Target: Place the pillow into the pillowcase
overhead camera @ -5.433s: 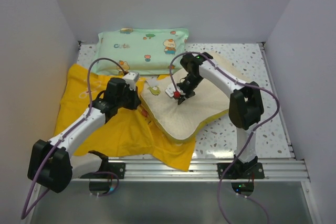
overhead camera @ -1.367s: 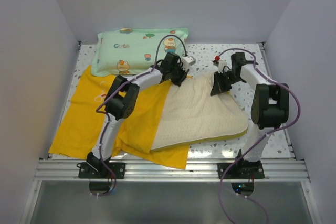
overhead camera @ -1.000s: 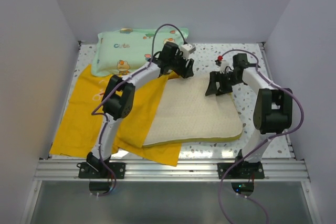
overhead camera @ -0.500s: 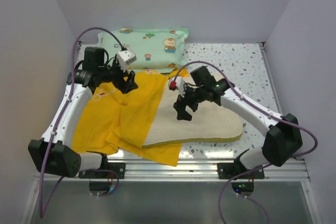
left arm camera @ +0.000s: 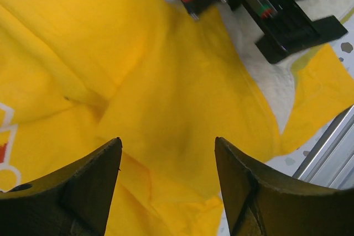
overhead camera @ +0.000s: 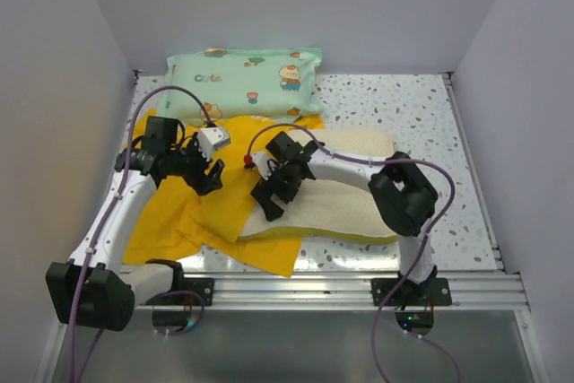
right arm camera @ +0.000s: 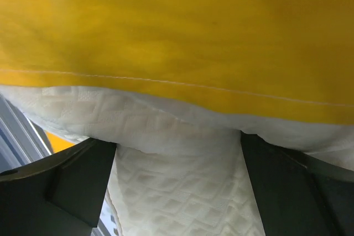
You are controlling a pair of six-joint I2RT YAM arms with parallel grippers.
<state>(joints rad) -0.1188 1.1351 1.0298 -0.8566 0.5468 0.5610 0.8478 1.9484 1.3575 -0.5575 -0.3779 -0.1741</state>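
One speckled table [overhead camera: 421, 114] carries one bright yellow pillowcase [overhead camera: 166, 221], rumpled across its left half. There are two pillows. The cream-white pillow [overhead camera: 350, 195] lies flat at the middle right, and yellow cloth shows both over and under its left end. The mint-green cartoon-print pillow [overhead camera: 242, 78] rests against the back wall, its near edge touching the pillowcase. Two arms reach in. The left gripper [overhead camera: 208, 177] hangs over the yellow cloth and the right gripper [overhead camera: 269, 199] sits at the pillow's left end, the two near each other.

The top view alone shows the whole layout. The left wrist view shows what it cannot: the left gripper [left arm camera: 168, 147] spread wide with nothing between its fingers [left arm camera: 83, 192], folded pillowcase [left arm camera: 166, 98] below, and the right gripper [left arm camera: 293, 26] just beyond. The right wrist view shows the right gripper [right arm camera: 177, 147] also spread wide and empty, and the stitched hem of the pillowcase [right arm camera: 177, 26] lying across the quilted pillow [right arm camera: 182, 192].
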